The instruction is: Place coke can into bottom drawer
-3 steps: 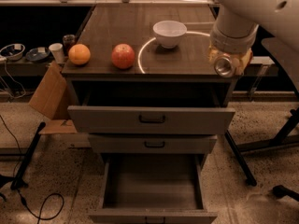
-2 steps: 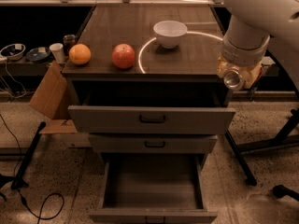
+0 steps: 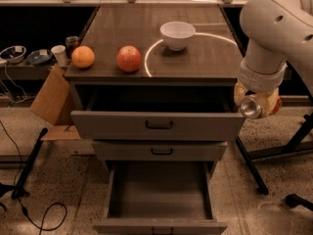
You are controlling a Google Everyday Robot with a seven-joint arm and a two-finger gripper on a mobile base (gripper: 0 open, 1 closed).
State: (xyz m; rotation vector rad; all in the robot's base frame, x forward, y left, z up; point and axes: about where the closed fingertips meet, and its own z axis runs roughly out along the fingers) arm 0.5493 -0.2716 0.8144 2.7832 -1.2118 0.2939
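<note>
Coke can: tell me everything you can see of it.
The coke can is clamped in the end effector, in the air beside the right end of the open top drawer. It is tipped, its silver top facing the camera, only a sliver of red side showing. Nothing else touches it; the open bottom drawer lies below, to the left.

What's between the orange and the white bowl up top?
The camera view shows a red apple between the orange and the bowl. The gripper, holding the coke can, hangs right of the top drawer.
</note>
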